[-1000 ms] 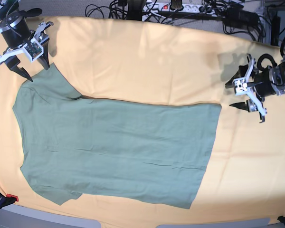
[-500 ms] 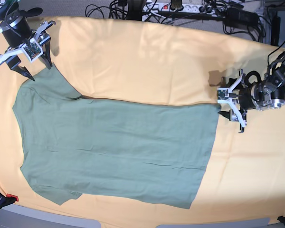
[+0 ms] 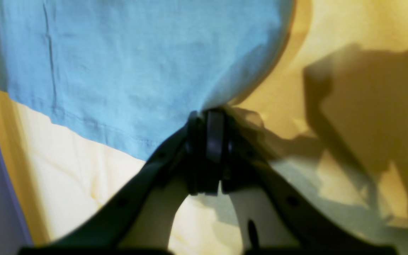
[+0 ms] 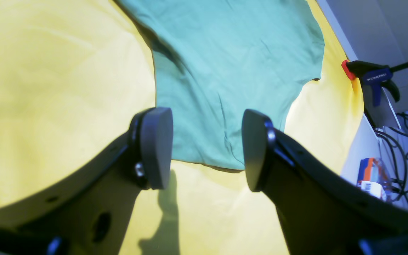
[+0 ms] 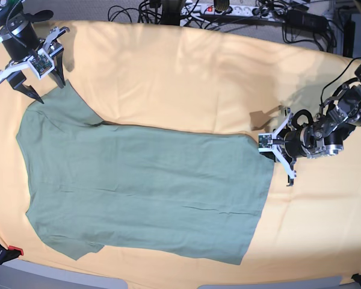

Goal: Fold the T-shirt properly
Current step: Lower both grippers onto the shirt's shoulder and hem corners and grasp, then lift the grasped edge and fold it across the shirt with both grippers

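The sage-green T-shirt (image 5: 144,186) lies flat on the yellow-orange cloth, collar end to the left and hem to the right. My left gripper (image 5: 266,149) is at the hem's upper right corner. In the left wrist view the left gripper (image 3: 205,122) is shut, pinching the edge of the T-shirt (image 3: 136,63), which looks blue there. My right gripper (image 5: 48,91) is open high above the upper left sleeve. In the right wrist view the right gripper (image 4: 207,148) is open and empty over the edge of the T-shirt (image 4: 232,60).
The yellow-orange cloth (image 5: 186,78) covers the whole table. A red-and-black clamp (image 5: 6,251) grips the front left edge and also shows in the right wrist view (image 4: 370,76). Cables and a power strip (image 5: 228,9) lie behind the table.
My left gripper has moved left to the hem's upper right corner and shut on it; the corner is drawn in a little. The right arm has not moved.
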